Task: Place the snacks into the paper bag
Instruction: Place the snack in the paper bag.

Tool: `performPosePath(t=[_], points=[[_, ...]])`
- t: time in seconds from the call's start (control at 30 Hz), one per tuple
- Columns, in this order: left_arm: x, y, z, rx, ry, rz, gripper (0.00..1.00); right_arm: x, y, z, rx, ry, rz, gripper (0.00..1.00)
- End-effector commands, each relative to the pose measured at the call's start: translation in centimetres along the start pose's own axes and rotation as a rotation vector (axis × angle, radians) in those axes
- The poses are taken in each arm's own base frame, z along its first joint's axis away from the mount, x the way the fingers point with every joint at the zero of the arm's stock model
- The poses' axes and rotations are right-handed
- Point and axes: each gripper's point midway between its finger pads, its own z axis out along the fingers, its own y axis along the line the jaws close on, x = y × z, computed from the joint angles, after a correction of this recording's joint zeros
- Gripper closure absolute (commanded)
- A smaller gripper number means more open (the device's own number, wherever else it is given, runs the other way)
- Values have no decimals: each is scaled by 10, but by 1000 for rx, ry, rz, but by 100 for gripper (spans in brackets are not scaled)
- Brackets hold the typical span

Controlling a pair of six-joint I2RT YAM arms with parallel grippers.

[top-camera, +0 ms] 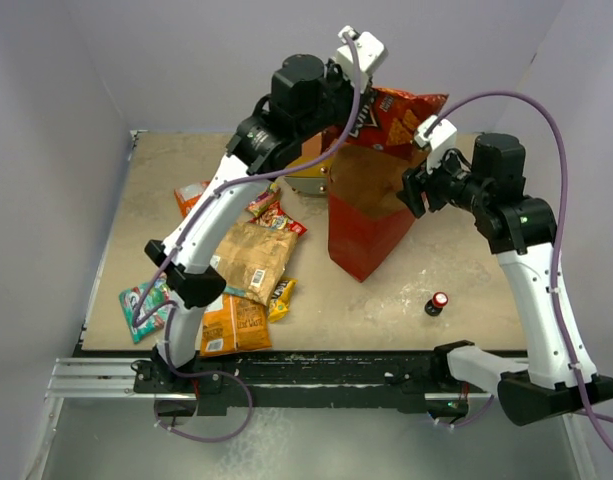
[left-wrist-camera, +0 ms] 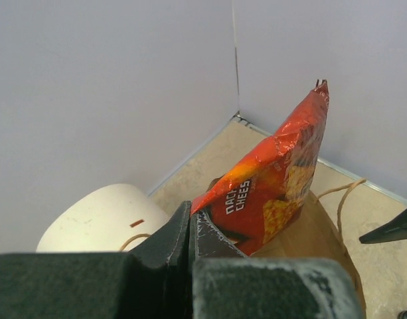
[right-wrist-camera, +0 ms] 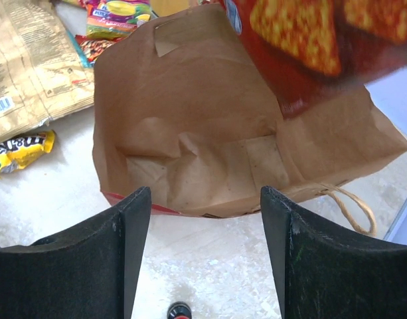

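My left gripper (top-camera: 348,100) is shut on a corner of the red Doritos bag (top-camera: 391,118), which hangs over the open mouth of the brown paper bag (top-camera: 364,215). In the left wrist view the fingers (left-wrist-camera: 173,232) pinch the Doritos bag (left-wrist-camera: 276,179) above the paper bag (left-wrist-camera: 319,232). My right gripper (right-wrist-camera: 205,206) stands open just outside the near rim of the paper bag (right-wrist-camera: 210,133), holding nothing, with the Doritos bag (right-wrist-camera: 309,46) above. More snacks lie on the table to the left: a tan chip bag (top-camera: 251,255), an orange chip bag (top-camera: 231,325) and a teal candy bag (top-camera: 146,300).
A small red-capped bottle (top-camera: 438,302) stands on the table right of the bag's base. A round white drawer unit (left-wrist-camera: 103,219) sits behind the bag. A yellow packet (right-wrist-camera: 20,149) and small red packets (top-camera: 276,215) lie by the tan bag. Walls enclose the table.
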Motion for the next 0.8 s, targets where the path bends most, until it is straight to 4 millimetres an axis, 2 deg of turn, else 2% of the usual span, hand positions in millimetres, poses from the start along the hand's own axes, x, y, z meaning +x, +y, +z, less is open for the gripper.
performPosePath(t=[0.0, 0.2, 0.37, 0.57, 0.77], points=[[-38, -5, 5, -11, -143, -43, 100, -29, -20, -2, 85, -71, 25, 35], [-27, -25, 22, 41, -140, -94, 100, -41, -65, 6, 295, -88, 67, 43], [-15, -39, 31, 82, -116, -125, 100, -42, -91, 14, 409, -80, 81, 49], [-1, -49, 39, 123, -87, -148, 100, -33, -103, 35, 424, -40, 86, 52], [27, -58, 42, 171, -8, -167, 100, -22, -109, 49, 423, -11, 71, 54]])
